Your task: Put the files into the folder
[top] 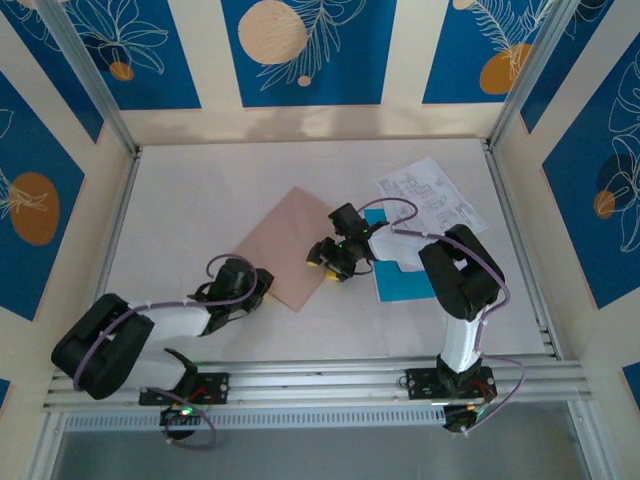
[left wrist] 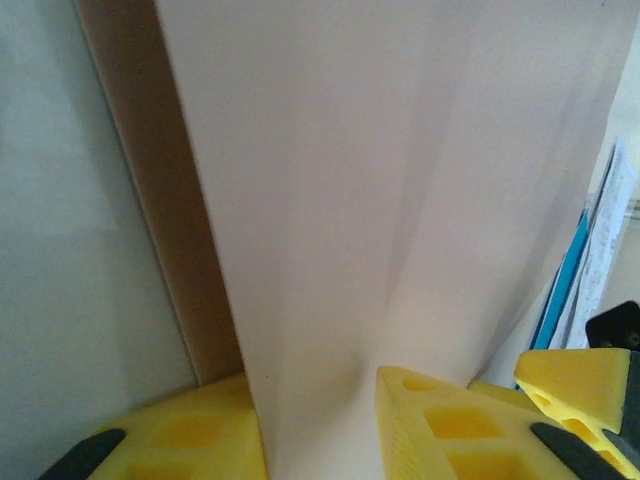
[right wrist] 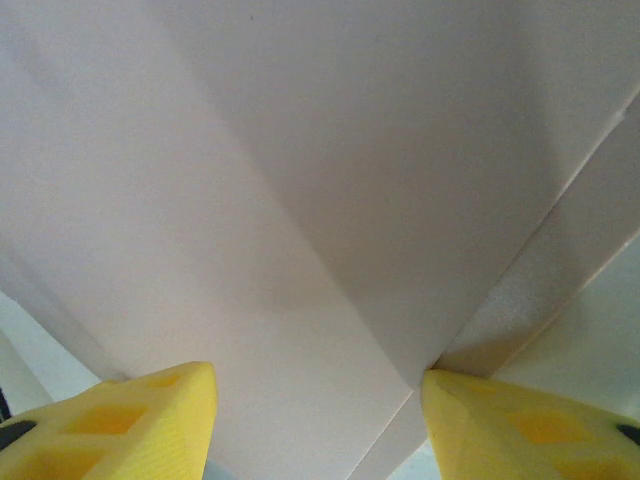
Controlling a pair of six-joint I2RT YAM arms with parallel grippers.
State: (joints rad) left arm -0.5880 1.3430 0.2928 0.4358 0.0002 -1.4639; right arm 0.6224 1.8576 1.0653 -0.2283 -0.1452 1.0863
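Top external view: the pink folder (top: pixel 298 245) lies flat on the bench (top: pixel 200 200), turned like a diamond. The left hand (top: pixel 260 287) is at the folder's near-left corner. The right hand (top: pixel 327 266) is at the folder's right corner. The white files (top: pixel 430 195) lie off to the right of the folder, toward the back. The cyan file (top: pixel 402 283) lies just right of the folder, partly under the right arm. No file is in the folder yet. All the files are on the folder's right side, so I think the right arm is the nearer one to fetch them.

Left wrist view: the folder's pale cover runs up between the yellow fingers (left wrist: pixel 440 420). A darker strip of folder shows at the cover's left edge. I cannot tell if the fingers squeeze the cover or just sit around it. The files' edges peek out at the folder's far right.

Right wrist view: the folder's cover lies flat close in front, with a shadow across it. This hand is spread wide, with one finger on each side of the folder and nothing held.
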